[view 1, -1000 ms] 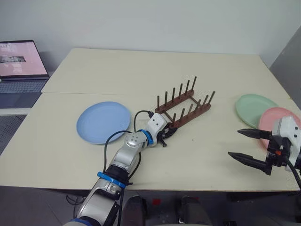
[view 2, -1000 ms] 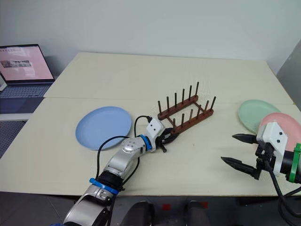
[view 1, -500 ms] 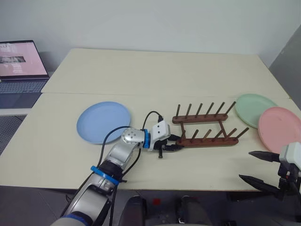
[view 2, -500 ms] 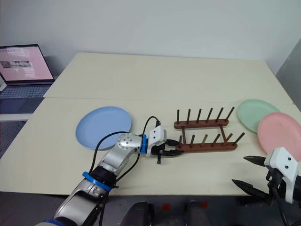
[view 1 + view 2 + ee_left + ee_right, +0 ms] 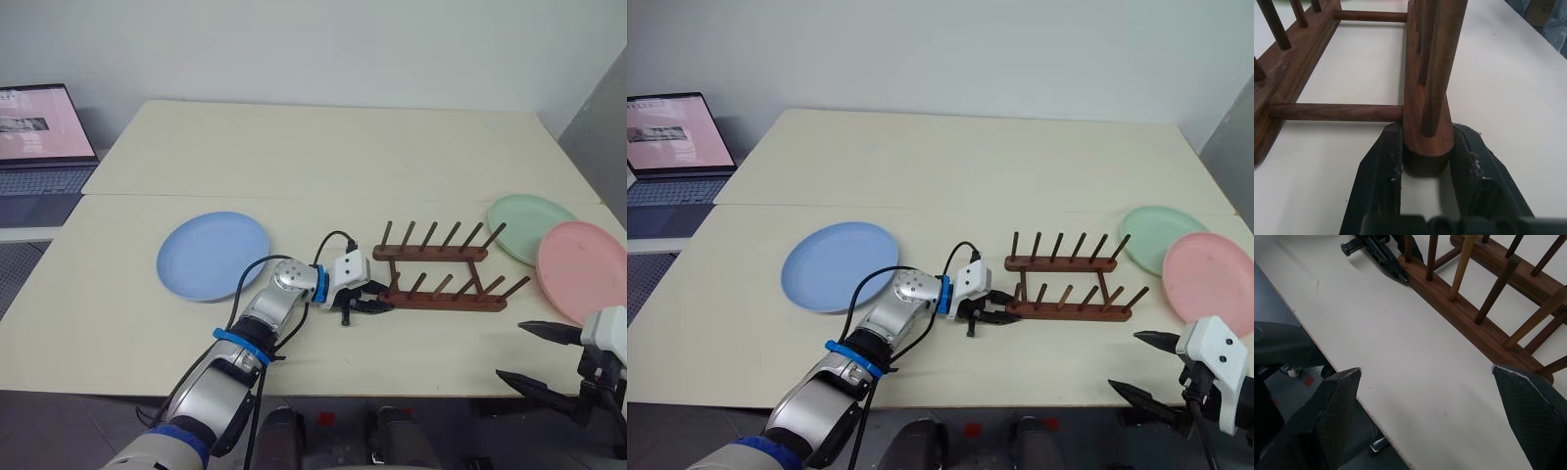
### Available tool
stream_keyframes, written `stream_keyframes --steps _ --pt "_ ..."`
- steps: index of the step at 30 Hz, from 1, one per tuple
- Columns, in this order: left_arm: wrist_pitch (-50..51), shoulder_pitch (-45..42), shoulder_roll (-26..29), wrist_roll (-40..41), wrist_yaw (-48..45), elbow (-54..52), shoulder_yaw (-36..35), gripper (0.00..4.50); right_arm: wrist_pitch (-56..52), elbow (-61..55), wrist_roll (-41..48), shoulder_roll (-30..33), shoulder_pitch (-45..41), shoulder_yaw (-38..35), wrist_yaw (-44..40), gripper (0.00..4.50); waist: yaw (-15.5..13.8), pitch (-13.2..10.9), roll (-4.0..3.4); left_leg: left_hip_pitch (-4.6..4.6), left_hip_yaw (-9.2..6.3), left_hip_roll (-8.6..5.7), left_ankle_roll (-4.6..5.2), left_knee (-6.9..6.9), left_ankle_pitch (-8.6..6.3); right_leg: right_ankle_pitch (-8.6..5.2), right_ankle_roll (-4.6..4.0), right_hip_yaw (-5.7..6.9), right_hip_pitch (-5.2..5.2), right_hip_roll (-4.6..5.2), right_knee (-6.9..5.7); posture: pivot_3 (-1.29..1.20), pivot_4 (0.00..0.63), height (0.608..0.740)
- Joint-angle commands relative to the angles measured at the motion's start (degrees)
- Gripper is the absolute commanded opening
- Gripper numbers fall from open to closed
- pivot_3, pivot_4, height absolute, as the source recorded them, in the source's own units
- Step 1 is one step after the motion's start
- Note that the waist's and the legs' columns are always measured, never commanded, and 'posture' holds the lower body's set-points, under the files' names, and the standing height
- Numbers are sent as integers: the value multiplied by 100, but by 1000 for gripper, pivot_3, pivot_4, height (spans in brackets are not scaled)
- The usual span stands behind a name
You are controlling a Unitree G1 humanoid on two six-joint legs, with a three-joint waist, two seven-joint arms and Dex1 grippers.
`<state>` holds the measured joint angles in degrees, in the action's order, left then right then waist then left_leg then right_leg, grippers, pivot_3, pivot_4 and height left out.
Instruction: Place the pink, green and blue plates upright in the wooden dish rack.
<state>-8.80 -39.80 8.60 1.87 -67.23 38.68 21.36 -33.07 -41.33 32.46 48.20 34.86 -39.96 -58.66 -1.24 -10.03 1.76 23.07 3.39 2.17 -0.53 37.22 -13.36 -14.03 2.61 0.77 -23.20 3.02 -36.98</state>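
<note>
The left end effector (image 5: 994,315) pinches the near bar's end of the wooden rack (image 5: 1073,284) mid-worktop (image 5: 921,166), apparently squaring it, while the right end effector (image 5: 1144,367) hangs spread; next comes releasing and fetching the flat blue plate (image 5: 838,264), green plate (image 5: 1156,238) or pink plate (image 5: 1210,284).

Pretty plain setup: a big cream counter (image 5: 294,147) with a seam across it, pushed against a bare white wall (image 5: 323,49). An open laptop (image 5: 39,137) sits off to the left, dark floor (image 5: 20,284) below.
</note>
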Motion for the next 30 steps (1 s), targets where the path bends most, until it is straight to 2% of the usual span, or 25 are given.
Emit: stream_keyframes --steps 1,2,6,9,15,16,19,24,28,29,30 --pt "-92 -114 -21 23 -95 -67 -57 1770 25 -103 -23 26 -48 -86 57 4500 0 0 0 0 -1 0 0 0 0 0 0 1 0 0 0 0 150 740" --pt "-94 -119 2 39 -130 -72 -70 1942 24 -99 -25 34 -67 -62 69 4500 0 0 0 0 -1 0 0 0 0 0 0 1 0 0 0 0 150 740" --pt "-197 -138 148 52 -119 -191 -194 3139 32 -57 -68 61 -162 48 93 4500 1 0 0 0 -1 0 0 0 0 0 0 1 0 0 -1 0 150 740" --pt "-153 -5 542 74 -120 -659 -334 3917 129 20 -169 52 -243 82 128 4500 26 -1 1 -1 0 2 0 0 0 0 0 0 0 -1 -1 0 150 740" --pt "756 610 1535 378 -280 -2283 -612 3917 258 349 -786 180 -434 432 397 4500 81 2 -4 -4 0 34 0 -9 0 -2 -4 2 -1 -5 -2 0 150 740" --pt "1026 742 1655 468 -342 -2623 -599 3733 360 458 -953 239 -491 561 411 4500 86 2 -4 -4 2 39 0 -9 0 -2 -4 1 -1 -5 -2 0 150 740" --pt "1750 1212 1946 744 -582 -3673 -412 3044 563 779 -1232 427 -803 935 404 3914 101 3 -5 -4 7 38 0 -6 0 -4 -7 -2 0 3 -1 0 150 740" --pt "2311 1542 1720 705 -200 -4393 -78 1476 713 1259 -1562 716 -1444 1527 387 2116 62 3 -5 -3 5 35 0 3 1 -15 -27 -1 2 5 -6 0 150 740" --pt "2378 1699 1260 375 401 -4305 277 209 806 1670 -1928 935 -1845 2162 370 639 72 3 -5 -5 6 17 0 10 1 -14 -26 -3 5 1 -7 0 150 740" --pt "2329 1728 1162 259 557 -4227 349 0 836 1749 -2014 951 -1906 2319 373 285 73 3 -4 -4 6 6 0 9 1 -12 -22 -3 5 1 -7 0 150 740" --pt "2291 1738 1050 138 728 -4107 417 0 887 1846 -2111 934 -1998 2477 418 29 73 3 -4 -3 5 5 0 9 1 -10 -19 -3 4 1 -7 0 150 740"
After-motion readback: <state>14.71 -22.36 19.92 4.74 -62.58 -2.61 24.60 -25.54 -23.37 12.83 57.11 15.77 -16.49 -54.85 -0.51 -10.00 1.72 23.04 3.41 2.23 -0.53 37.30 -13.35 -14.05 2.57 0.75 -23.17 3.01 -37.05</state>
